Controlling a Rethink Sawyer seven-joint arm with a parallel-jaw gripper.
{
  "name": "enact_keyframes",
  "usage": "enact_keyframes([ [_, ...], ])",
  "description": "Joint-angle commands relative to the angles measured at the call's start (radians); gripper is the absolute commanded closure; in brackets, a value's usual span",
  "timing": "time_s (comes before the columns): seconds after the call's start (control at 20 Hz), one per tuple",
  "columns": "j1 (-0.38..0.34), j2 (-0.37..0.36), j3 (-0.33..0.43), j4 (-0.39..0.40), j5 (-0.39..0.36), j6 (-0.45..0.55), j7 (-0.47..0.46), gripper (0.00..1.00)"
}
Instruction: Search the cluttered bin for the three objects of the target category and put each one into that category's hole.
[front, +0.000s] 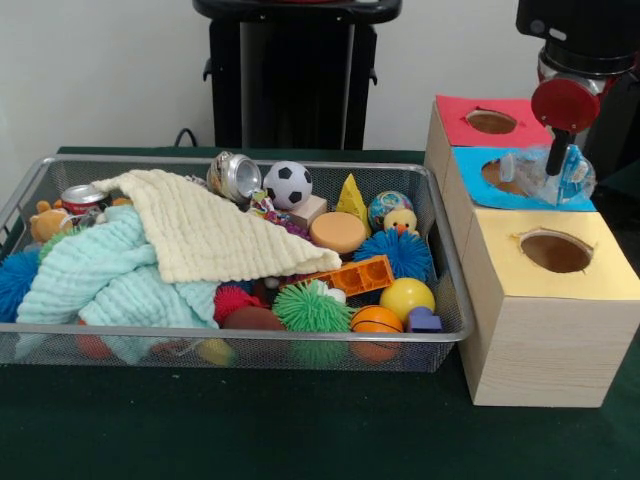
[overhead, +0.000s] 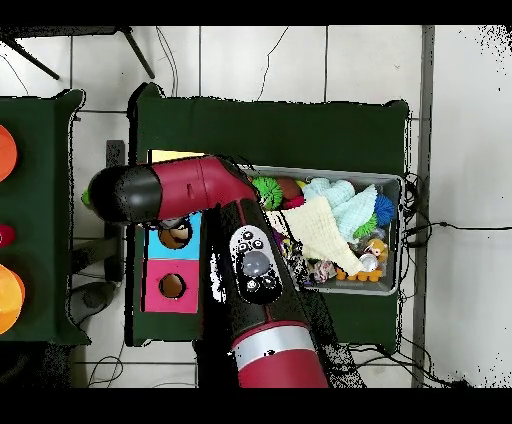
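Hanging over the blue-topped box (front: 520, 185), the gripper (front: 556, 165) shows as a dark stem under a red disc, with a clear, crumpled plastic bottle (front: 548, 175) right at its tip. The bottle sits over the blue box's hole, partly covering it; it seems to be held, but the view is too poor to tell how the jaws stand. In the overhead view the red and black arm (overhead: 190, 190) covers that spot and hides the tip.

Three boxes stand in a row just beside the wire bin's (front: 230, 345) right wall: a red-topped box (front: 480, 122) farthest back, the blue one in the middle, and a yellow-topped box (front: 555, 300) nearest the desk's front edge. Each has one round hole in its top.

Inside the bin, two cloths fill the left and centre: a cream cloth (front: 205, 232) lies across a pale mint cloth (front: 100, 275). Two cans show: a silver can (front: 233, 175) near the back wall and a red can (front: 82, 197) at the back left corner. Balls are many: one soccer ball (front: 288, 184), one yellow ball (front: 406, 297), one small basketball (front: 376, 320), one green spiky ball (front: 311, 307) and two blue spiky balls (front: 405, 253). An orange brick (front: 362, 275) lies in the middle, and a yellow wedge (front: 351, 198) stands near the back wall.
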Motion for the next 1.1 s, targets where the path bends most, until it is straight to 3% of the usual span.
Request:
enact_keyframes([
  [0.05, 0.026, 0.082, -0.070, -0.009, 0.056, 0.118, 0.343, 1.00],
  [0.75, 0.056, 0.070, -0.138, -0.030, 0.059, 0.198, 0.303, 1.00],
  [1.1, 0.054, 0.076, -0.138, 0.000, 0.087, 0.169, 0.297, 1.00],
])
